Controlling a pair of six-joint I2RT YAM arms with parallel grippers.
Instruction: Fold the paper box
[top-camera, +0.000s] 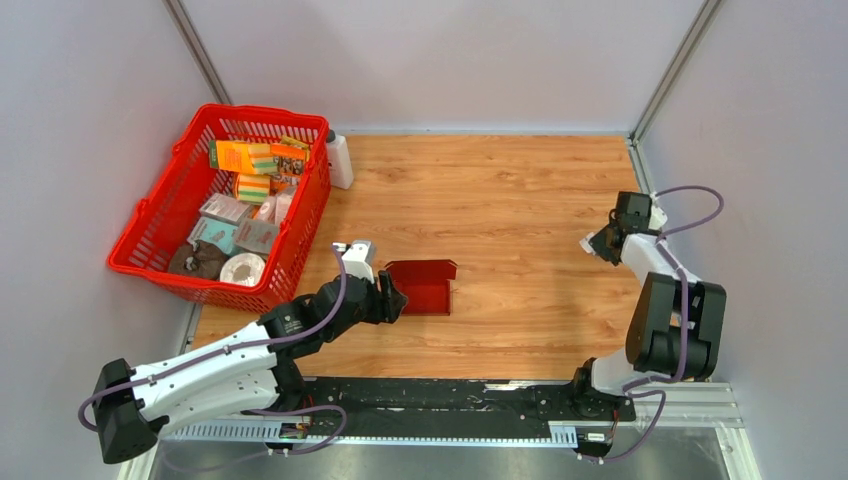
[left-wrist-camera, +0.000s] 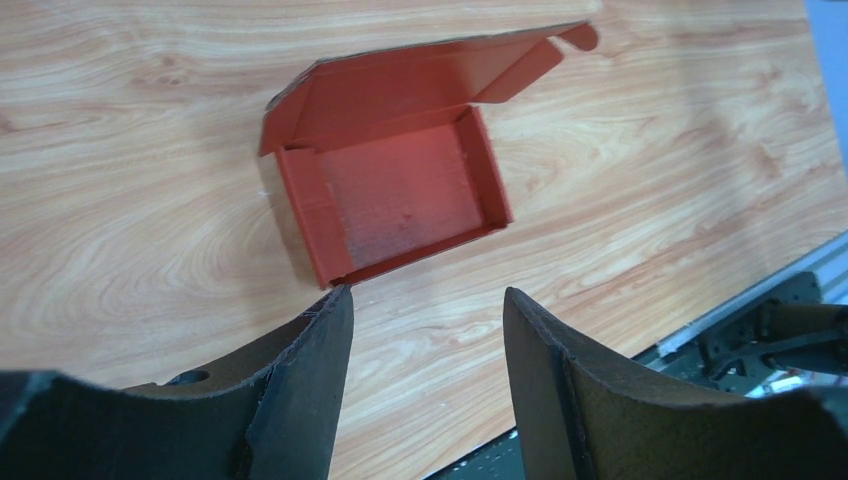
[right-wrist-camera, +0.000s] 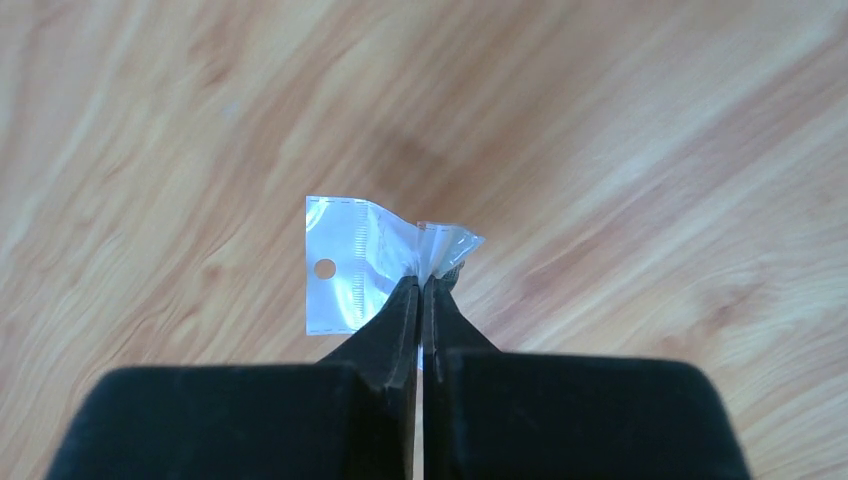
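Observation:
The dark red paper box (top-camera: 422, 285) lies on the wooden table near the middle, formed into a tray with its lid standing open. In the left wrist view the paper box (left-wrist-camera: 395, 195) shows its walls up and lid tilted back. My left gripper (top-camera: 393, 300) is open and empty just at the box's left side; in its wrist view the left gripper (left-wrist-camera: 425, 305) has one fingertip by the box's near corner. My right gripper (top-camera: 592, 245) is at the right side of the table, shut on a small clear plastic bag (right-wrist-camera: 375, 262) held above the wood.
A red mesh basket (top-camera: 160, 225) full of printed packages stands at the back left, with a white bottle (top-camera: 339, 160) beside it. The black rail (top-camera: 450, 400) runs along the near edge. Grey walls close in both sides.

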